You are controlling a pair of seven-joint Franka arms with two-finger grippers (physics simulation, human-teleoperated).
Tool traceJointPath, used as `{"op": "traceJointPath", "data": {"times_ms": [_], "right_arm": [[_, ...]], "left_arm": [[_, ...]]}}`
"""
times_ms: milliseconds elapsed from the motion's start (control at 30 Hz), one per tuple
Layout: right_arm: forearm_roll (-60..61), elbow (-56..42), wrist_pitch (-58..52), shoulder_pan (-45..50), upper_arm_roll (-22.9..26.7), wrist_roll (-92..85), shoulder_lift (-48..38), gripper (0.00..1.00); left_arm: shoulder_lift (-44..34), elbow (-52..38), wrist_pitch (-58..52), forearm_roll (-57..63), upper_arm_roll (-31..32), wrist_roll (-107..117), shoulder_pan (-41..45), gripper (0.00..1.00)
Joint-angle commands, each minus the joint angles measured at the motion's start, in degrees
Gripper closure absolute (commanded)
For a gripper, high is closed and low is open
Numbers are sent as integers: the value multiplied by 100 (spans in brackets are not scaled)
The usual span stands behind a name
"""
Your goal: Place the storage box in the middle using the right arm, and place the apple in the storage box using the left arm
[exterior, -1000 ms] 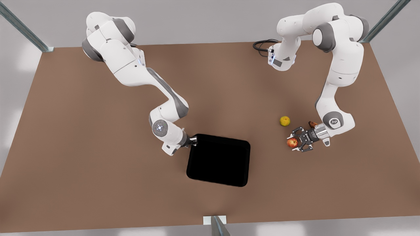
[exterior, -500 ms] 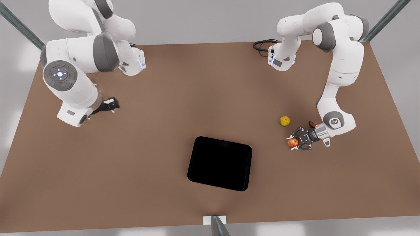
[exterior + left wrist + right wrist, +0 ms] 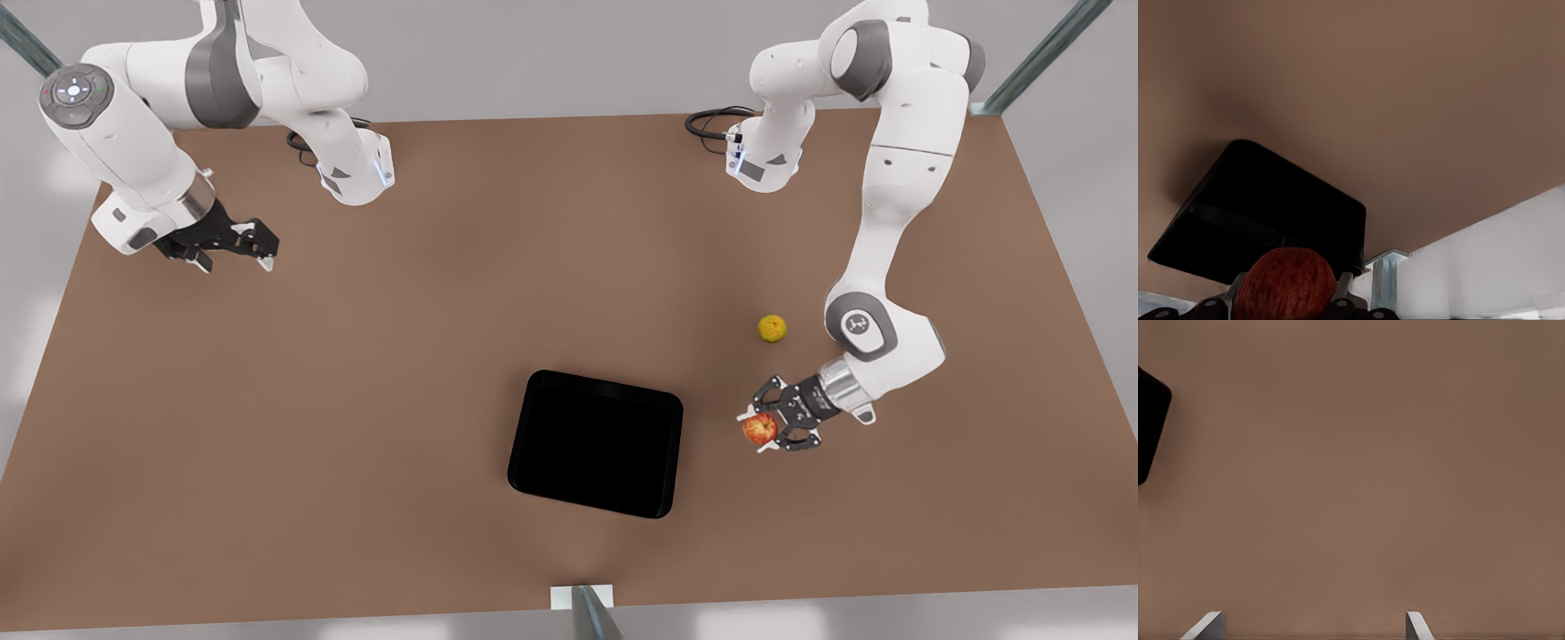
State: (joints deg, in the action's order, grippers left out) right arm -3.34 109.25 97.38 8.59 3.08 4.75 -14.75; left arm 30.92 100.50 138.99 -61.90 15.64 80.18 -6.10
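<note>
The apple (image 3: 759, 429) is pinched by the left claw (image 3: 761, 430) on the front view's right, just off the storage box (image 3: 596, 443), which lies flat near the middle of the brown surface (image 3: 444, 293). In the left wrist view the apple (image 3: 1286, 284) is seen between the fingers with the box (image 3: 1265, 207) beyond. The right claw (image 3: 250, 248) is held spread, empty, well apart on the front view's left. A yellow-green fruit (image 3: 772, 328) rests near the left arm.

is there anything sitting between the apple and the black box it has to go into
Nothing visible. The left end effector holds the apple just off the storage box toward the front view's right, with bare table between them.
</note>
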Motion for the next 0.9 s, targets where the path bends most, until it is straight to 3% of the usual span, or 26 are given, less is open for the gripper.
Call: {"op": "traceJointPath", "data": {"times_ms": [0,100,200,400,467,500,733,800,867], "right_arm": [[0,0,0,-6,0,0,7,0],[0,35,0,3,0,0,-11,0],[0,44,0,3,0,0,-11,0],[-26,79,9,-59,26,-26,-37,0],[-26,79,9,-59,26,-26,-28,0],[-26,79,9,-59,26,-26,-28,0],[-35,97,44,-41,26,-53,-28,0],[-26,97,53,-41,18,-53,-37,0],[-35,105,9,-59,44,-114,-81,0]], "left_arm": [[2,-38,5,-130,10,58,-5,56],[2,-197,444,-130,238,498,223,56],[54,-452,1051,-112,247,1131,1023,56],[863,-1453,2712,-95,142,2115,2341,55],[1012,-1542,2897,-24,142,2151,2491,38],[1057,-1542,2897,90,142,2142,2579,0],[1074,-1480,2880,345,63,2133,2702,0],[811,-1471,2109,871,-200,2116,2623,0],[108,-1445,350,1760,-816,2045,2227,0]]}}
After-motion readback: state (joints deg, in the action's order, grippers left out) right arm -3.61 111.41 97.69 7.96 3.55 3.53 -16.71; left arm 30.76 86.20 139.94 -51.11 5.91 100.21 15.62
